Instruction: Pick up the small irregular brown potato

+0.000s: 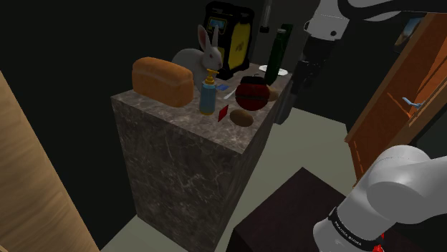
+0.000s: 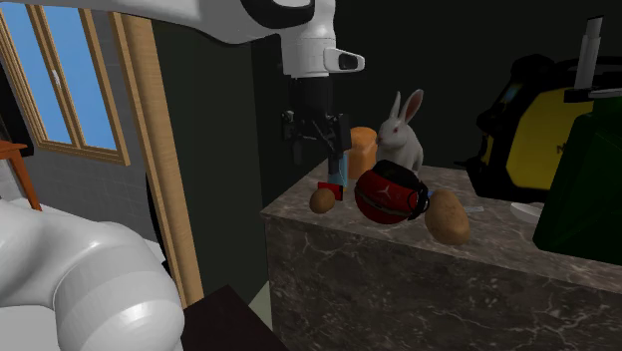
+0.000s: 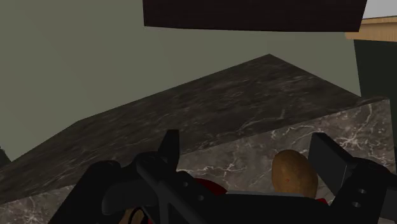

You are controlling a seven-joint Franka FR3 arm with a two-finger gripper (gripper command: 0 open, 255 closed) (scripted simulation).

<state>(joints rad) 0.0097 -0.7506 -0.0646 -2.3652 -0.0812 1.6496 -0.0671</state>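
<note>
Potato (image 2: 321, 199) at counter (image 2: 379, 284) edge, beside red round object (image 2: 391, 194), near and below spread, empty claw (image 2: 315, 160), untouched

Wrist view: a brown potato (image 3: 294, 172) lies beyond the jaws, in the gap between them and nearer one finger. Its lower part is covered by the gripper (image 3: 248, 145) body, and which of the two potatoes on the counter (image 3: 254, 95) it is cannot be determined. A red object (image 3: 210, 186) close against the gripper body shows as a sliver; kind not determinable. Second exterior view: blue bottle (image 2: 337, 170) and bread loaf (image 2: 364, 150) stand behind the jaws, each partly covered. Well apart from the jaws, a green item (image 2: 583, 189) is cut by the picture's edge. Shoulder view: a half-hidden potato (image 1: 274, 94), on the jaws' side of the counter, is masked by the red object; the arm (image 1: 337, 21) above the jaws is cut off.
</note>
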